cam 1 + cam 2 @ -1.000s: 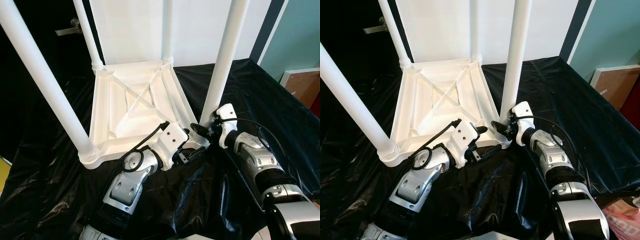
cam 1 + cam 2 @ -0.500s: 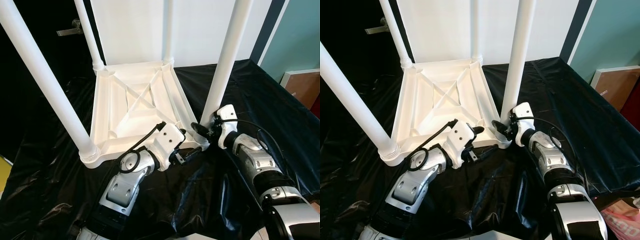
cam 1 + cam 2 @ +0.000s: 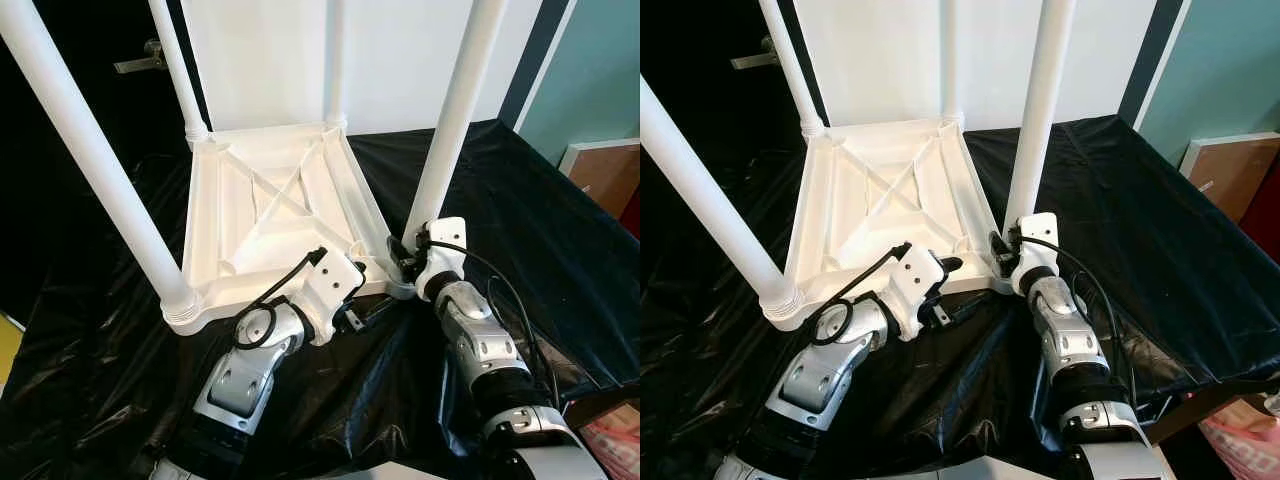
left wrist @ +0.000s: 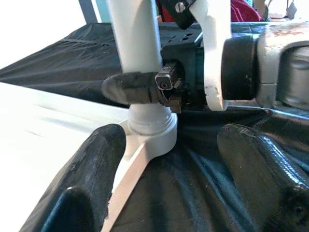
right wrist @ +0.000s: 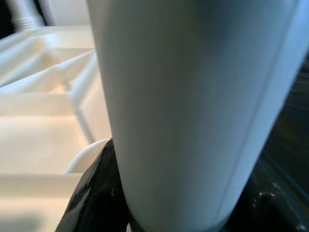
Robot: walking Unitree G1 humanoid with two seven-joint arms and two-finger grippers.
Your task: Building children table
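A white children's table (image 3: pixel 270 215) lies upside down on black sheeting, its legs pointing up. My right gripper (image 3: pixel 405 262) is shut around the base of the near-right leg (image 3: pixel 455 110), just above its socket; the left wrist view shows one of its black fingers (image 4: pixel 135 89) wrapped across that leg. My left gripper (image 3: pixel 362 290) is open at the table's near rim, close to the same corner. In the left wrist view its fingers (image 4: pixel 91 183) stand wide apart either side of the corner socket (image 4: pixel 152 133). The near-left leg (image 3: pixel 95 165) stands in its socket.
Crinkled black plastic sheeting (image 3: pixel 500 190) covers the whole surface and hangs over its edges. A white panel (image 3: pixel 400 60) stands behind the table. A brown box (image 3: pixel 610 170) sits at the far right, and a dark door with a handle (image 3: pixel 135 60) is at the far left.
My right arm has swung in, bringing its wrist up against the leg base. The left gripper has drawn back slightly along the near rim. The table has not moved.
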